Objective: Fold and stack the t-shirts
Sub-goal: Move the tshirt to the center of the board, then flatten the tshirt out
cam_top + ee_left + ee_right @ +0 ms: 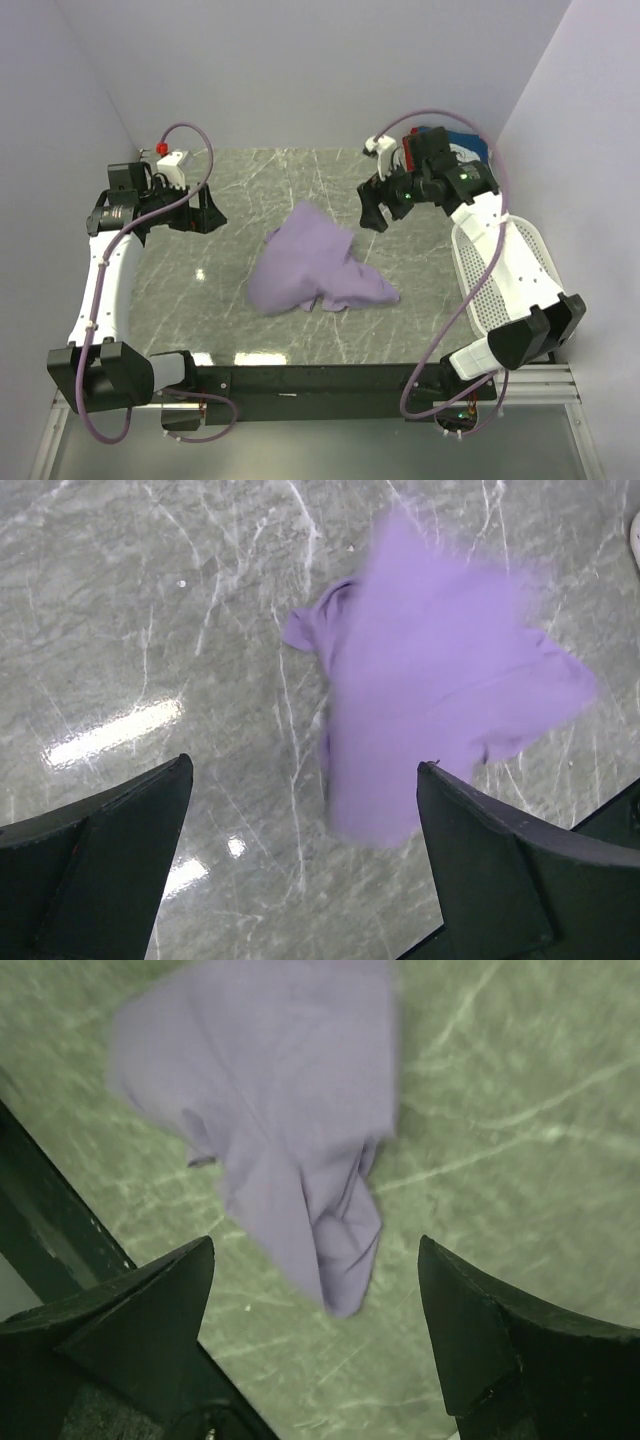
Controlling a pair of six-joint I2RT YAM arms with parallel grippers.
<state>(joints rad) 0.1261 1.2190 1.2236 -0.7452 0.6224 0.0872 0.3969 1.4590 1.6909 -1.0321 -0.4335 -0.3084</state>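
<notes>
A lavender-purple t-shirt [310, 265] lies crumpled in a loose heap at the middle of the marble table; its upper part is blurred by motion. In the left wrist view the t-shirt [440, 700] fills the upper right. In the right wrist view the t-shirt [280, 1110] is ahead of the fingers and apart from them. My right gripper [375, 212] [316, 1242] hovers open just right of the shirt, holding nothing. My left gripper [210, 215] [305, 765] stands open to the left of the shirt, also holding nothing. Red and blue cloth [470, 146] shows behind the right arm.
A white perforated basket [500, 285] stands along the table's right edge, partly under the right arm. Pale walls close in the table at the back and both sides. The black base rail [320, 380] runs along the near edge.
</notes>
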